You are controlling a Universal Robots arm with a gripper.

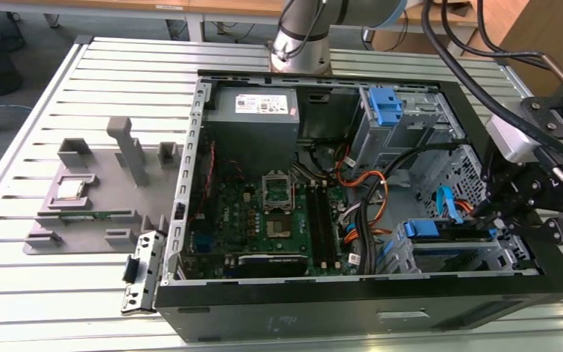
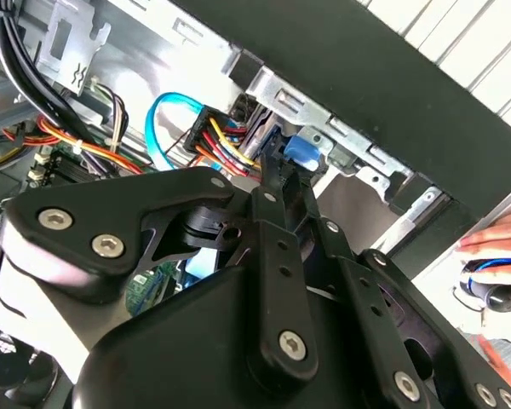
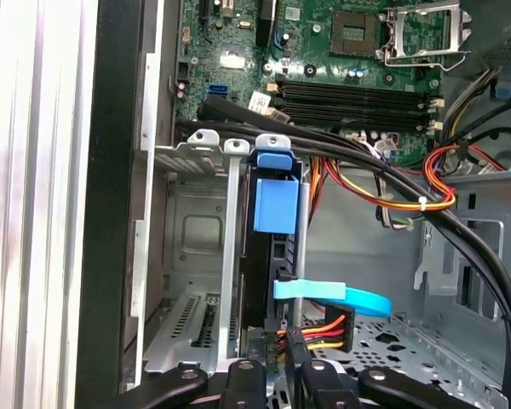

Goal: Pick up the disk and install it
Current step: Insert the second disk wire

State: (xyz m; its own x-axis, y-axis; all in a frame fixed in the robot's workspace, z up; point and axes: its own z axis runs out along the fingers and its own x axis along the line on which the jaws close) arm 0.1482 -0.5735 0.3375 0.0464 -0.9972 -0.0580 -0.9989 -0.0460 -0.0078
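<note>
Disk sits in its bay, hand closed at its end.

No print can be read. The grey power-supply box, well apart from the gripper, carries a white label whose lettering is too small.

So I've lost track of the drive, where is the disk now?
The black metal disk in its blue carrier sits in the metal drive cage, beside the claw, at the exterior view's right.

cables crossing beside the drive cage, open case floor beyond
</note>
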